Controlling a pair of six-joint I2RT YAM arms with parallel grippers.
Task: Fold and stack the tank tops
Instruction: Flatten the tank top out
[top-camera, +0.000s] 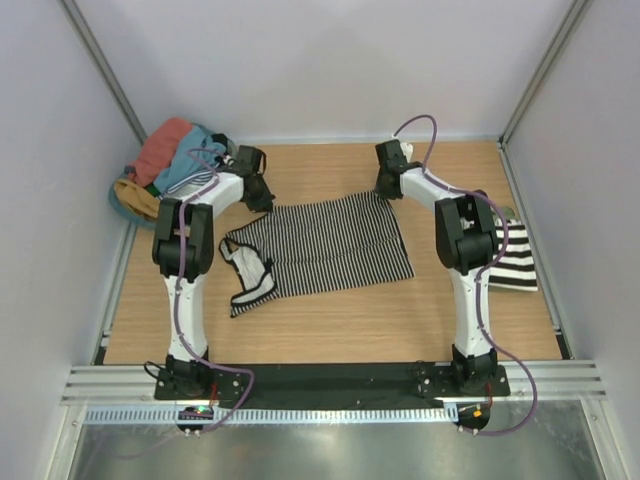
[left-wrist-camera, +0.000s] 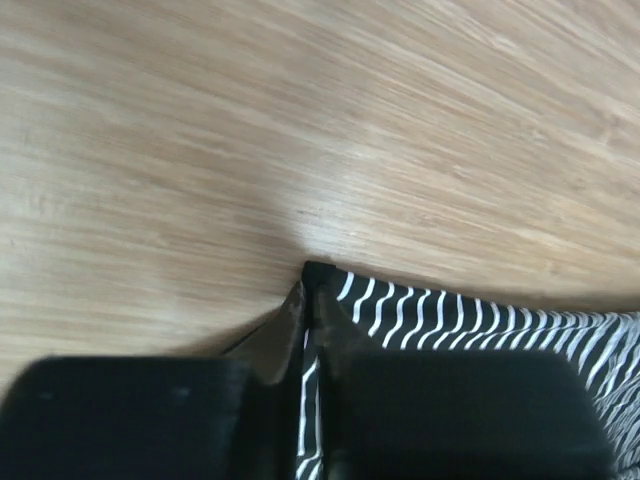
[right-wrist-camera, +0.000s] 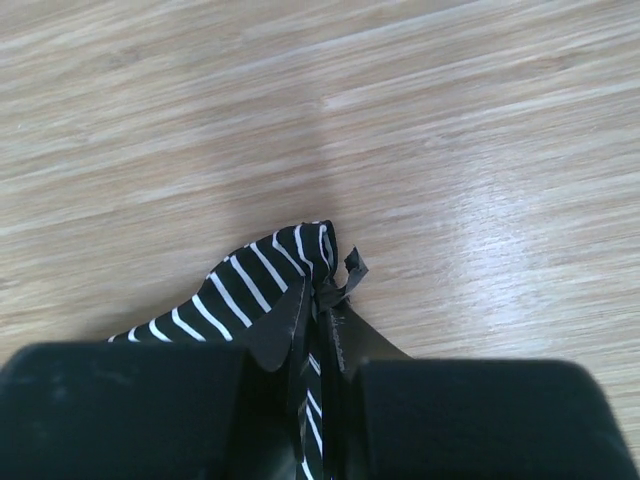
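Note:
A black-and-white striped tank top (top-camera: 320, 245) lies spread flat in the middle of the wooden table, straps toward the left. My left gripper (top-camera: 262, 195) is at its far left corner, and in the left wrist view the left gripper (left-wrist-camera: 308, 300) is shut on the underarm corner of the striped cloth (left-wrist-camera: 450, 310). My right gripper (top-camera: 388, 185) is at the far right corner. Its wrist view shows the right gripper (right-wrist-camera: 318, 310) shut on a bunched corner of the striped cloth (right-wrist-camera: 260, 275).
A folded wide-striped top (top-camera: 515, 262) lies at the right edge, partly behind the right arm. At the far left a round teal basket (top-camera: 118, 205) holds a heap of coral (top-camera: 165, 145), teal blue (top-camera: 195, 160) and mustard (top-camera: 135, 195) tops. Walls enclose the table.

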